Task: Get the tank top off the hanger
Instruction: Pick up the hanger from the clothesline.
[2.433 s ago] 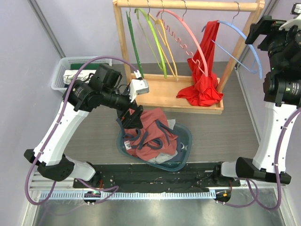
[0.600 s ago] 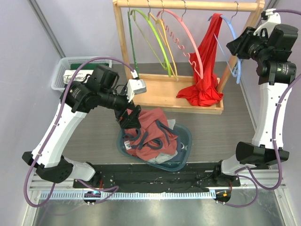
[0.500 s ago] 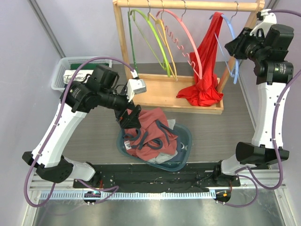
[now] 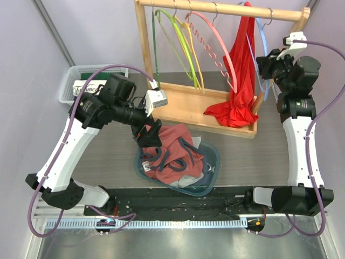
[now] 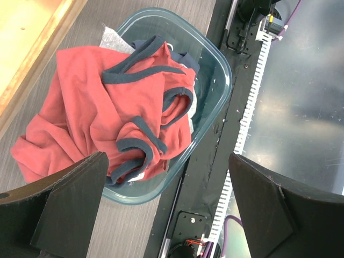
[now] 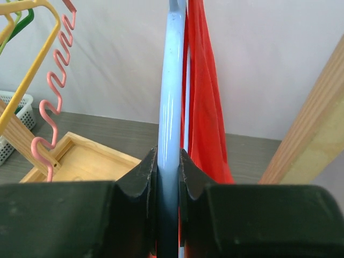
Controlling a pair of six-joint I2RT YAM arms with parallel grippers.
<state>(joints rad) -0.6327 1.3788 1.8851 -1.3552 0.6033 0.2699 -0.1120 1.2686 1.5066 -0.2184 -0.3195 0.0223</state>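
A red tank top [image 4: 240, 70] hangs from a light blue hanger [image 4: 262, 38] at the right end of the wooden rack [image 4: 215, 7]; its lower part pools on the rack's base. My right gripper [image 4: 262, 63] is shut on the blue hanger [image 6: 168, 107], both fingers pressed against its bar, with the red tank top [image 6: 204, 97] just behind it. My left gripper [image 4: 149, 136] stands wide open above the teal basin [image 4: 213, 156], nothing between its fingers [image 5: 70, 204].
The teal basin [image 5: 215, 64] holds a coral shirt with navy trim [image 5: 118, 107]. Green, yellow and pink hangers [image 4: 188, 48] hang empty on the rack. A white basket [image 4: 81, 81] sits at the far left. The rack's right post [image 6: 312, 123] stands close to my right gripper.
My right arm has come down and in toward the rack, and its gripper has closed on the blue hanger. The hanger and tank top now hang straighter. The left arm has not moved.
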